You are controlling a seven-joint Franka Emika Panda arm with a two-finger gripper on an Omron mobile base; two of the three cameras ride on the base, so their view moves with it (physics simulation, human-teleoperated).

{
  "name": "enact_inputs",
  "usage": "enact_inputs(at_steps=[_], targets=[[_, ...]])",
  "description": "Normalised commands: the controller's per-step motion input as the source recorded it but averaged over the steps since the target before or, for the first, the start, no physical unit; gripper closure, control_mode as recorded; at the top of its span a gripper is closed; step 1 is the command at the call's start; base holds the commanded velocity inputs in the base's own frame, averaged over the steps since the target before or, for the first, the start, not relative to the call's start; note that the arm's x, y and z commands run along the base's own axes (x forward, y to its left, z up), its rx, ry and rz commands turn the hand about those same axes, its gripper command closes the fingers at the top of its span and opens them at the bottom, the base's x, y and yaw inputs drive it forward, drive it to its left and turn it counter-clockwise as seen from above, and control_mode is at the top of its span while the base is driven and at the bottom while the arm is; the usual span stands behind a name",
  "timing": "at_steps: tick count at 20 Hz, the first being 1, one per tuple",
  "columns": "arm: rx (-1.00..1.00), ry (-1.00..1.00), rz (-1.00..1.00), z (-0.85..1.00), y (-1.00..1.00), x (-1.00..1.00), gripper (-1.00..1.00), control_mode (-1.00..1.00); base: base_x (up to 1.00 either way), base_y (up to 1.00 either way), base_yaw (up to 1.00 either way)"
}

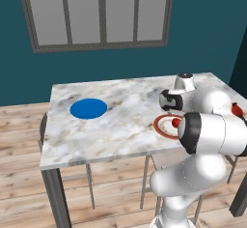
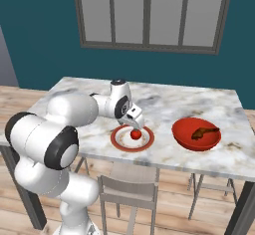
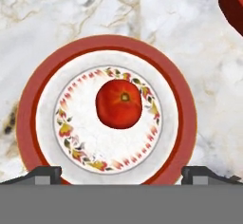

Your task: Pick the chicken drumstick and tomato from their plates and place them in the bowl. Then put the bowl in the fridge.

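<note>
Right up close in the hand view you've got the two dark fingertips (image 3: 45,174) poking up at the bottom, spread wide apart with nothing between them, so your gripper (image 3: 123,174) is open and empty. It's hanging just above the tomato (image 3: 119,103), looking straight down at it. That tomato sits near the middle of the white plate with the red-brown rim (image 3: 28,123), inside the little flower ring, a bit toward the top of the hand view. No contact that you can see; the tips stand on either side of the plate's near edge.

From the right base view, your gripper (image 2: 135,122) is just over the tomato (image 2: 135,134) on that rimmed plate (image 2: 119,140), near the front edge of the marble table (image 2: 169,104). Just to the side of the plate, apart from it, sits the red bowl (image 2: 184,135), and the chicken drumstick (image 2: 204,132) is already lying in it, bone end toward the far rim.

Over in the left base view, the blue plate (image 1: 88,108) sits bare on the other half of the table (image 1: 120,125), well apart from everything else. Behind the table you've got a teal wall and a grey-framed window (image 1: 99,14). A chair (image 2: 128,191) is tucked under the table's near side.
</note>
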Motion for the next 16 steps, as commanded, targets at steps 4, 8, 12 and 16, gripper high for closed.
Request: enact_inputs(at_steps=[4,8,12,16], targets=[[0.04,0.0,0.0,-0.19,-0.05,0.04,-1.0,-1.0,0.0,0.0,0.0],[0.0,0.01,0.0,-0.22,-0.11,0.09,-1.0,-1.0,0.0,0.0,0.0],[0.02,0.12,0.0,-0.21,-0.12,0.18,-1.0,-1.0,0.0,0.0,0.0],[0.0,0.09,0.0,-0.13,-0.09,0.14,-1.0,-1.0,0.0,0.0,0.0]])
